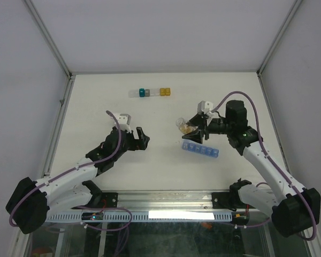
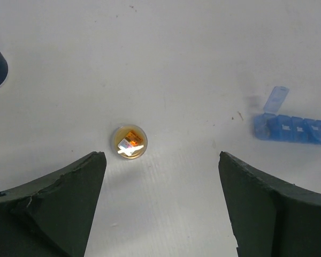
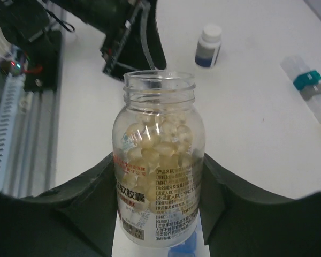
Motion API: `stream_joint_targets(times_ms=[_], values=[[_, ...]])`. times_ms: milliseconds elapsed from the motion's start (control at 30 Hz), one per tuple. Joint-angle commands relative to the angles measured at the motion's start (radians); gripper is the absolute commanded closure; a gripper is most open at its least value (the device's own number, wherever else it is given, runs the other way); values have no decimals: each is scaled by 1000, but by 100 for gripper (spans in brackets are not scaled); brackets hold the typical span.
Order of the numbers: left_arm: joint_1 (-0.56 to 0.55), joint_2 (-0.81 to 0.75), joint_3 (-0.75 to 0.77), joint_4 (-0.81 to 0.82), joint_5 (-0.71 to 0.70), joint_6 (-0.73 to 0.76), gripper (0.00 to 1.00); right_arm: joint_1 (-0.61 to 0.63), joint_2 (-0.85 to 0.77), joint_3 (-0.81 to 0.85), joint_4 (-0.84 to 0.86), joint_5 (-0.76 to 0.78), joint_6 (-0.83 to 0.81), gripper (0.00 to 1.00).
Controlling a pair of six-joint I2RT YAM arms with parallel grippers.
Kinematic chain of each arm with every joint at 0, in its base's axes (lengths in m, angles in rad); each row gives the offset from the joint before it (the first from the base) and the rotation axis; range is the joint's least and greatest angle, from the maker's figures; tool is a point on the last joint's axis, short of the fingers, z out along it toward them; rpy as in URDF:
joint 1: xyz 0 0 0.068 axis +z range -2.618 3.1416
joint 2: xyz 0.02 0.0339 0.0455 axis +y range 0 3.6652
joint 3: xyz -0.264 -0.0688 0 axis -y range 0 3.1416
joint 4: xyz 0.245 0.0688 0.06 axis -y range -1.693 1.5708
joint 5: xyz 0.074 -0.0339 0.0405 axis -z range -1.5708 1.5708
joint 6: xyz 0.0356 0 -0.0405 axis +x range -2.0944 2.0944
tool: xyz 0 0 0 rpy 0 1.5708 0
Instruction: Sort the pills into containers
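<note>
My right pincer (image 3: 158, 163) is clamped on an uncapped clear bottle (image 3: 158, 101), its open mouth pointing away from the pincer. Pale yellow pills (image 3: 150, 150) fill it to just under the neck. The blue strip of containers (image 1: 200, 149) lies on the table (image 1: 96, 101) just beneath this pincer.

My left pincer (image 2: 160, 160) is spread wide and holds nothing. A small round clear disc (image 2: 129, 143) with an orange glint lies just ahead of it, nearer its left finger. The containers sit ahead to its right, the nearest lid (image 2: 276, 98) raised.
</note>
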Motion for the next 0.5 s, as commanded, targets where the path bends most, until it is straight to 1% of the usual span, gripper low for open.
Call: stream_joint_targets(times_ms=[0, 67, 167, 267, 333, 367, 467], values=[[12, 90, 154, -187, -38, -20, 13, -35, -16, -26, 465, -242, 410, 100], [11, 147, 195, -218, -38, -15, 14, -74, -62, -78, 529, -266, 434, 100], [10, 262, 275, -270, -49, -2, 18, -128, -99, -117, 509, -312, 451, 100], [-1, 397, 379, -359, -101, 17, 20, -141, -116, -159, 554, -328, 486, 100], [-8, 473, 435, -404, -140, 32, 21, -141, -112, -147, 542, -323, 488, 100], [-8, 523, 456, -417, -152, 42, 23, -141, -111, -136, 524, -322, 488, 100], [-8, 588, 504, -442, -176, 63, 32, -141, -114, -118, 471, -322, 488, 100]])
